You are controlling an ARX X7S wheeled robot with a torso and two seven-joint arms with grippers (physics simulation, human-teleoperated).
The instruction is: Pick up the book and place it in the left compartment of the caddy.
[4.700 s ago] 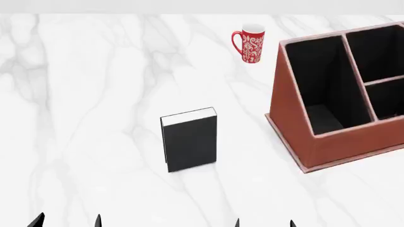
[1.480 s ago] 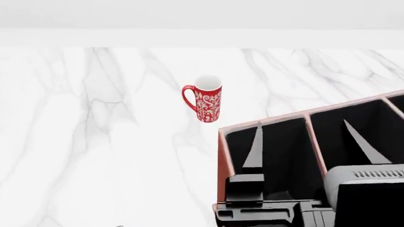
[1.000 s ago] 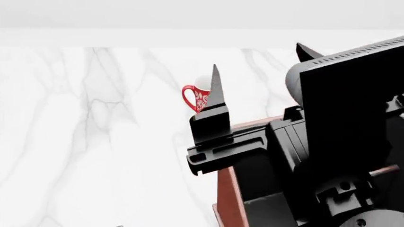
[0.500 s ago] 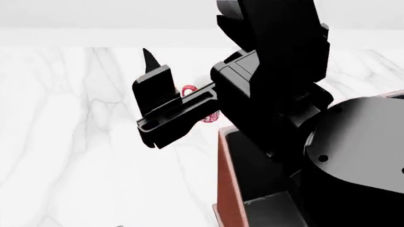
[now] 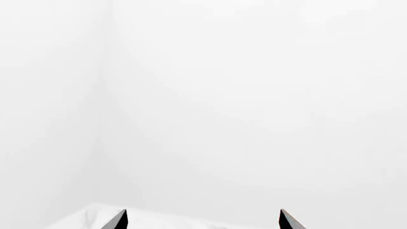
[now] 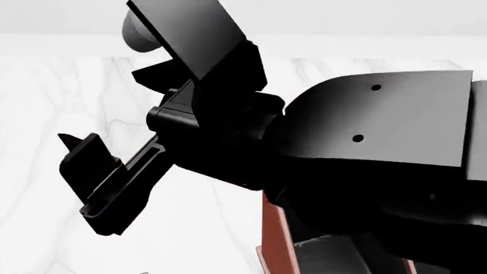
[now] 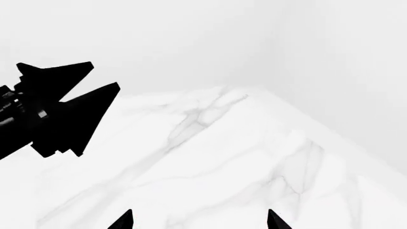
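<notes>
Across the head view, a raised black arm, probably the right one, blocks nearly everything. Around it shows only white marble table and, low down, a strip of the reddish-brown caddy. The arm hides part of the caddy's left compartment. The book appears in no view, so I cannot tell whether it lies behind the arm, inside the caddy or elsewhere on the table. The right gripper has its fingertips apart with bare marble between them, and the left gripper is likewise spread, facing a blank wall, so neither holds anything. With both empty and an arm high near the caddy, the step in hand looks like either a release just made or a grasp not yet made. The next move calls for clearing the arm from the camera's line so the book can be found. No brand, label or writing can be read anywhere.
</notes>
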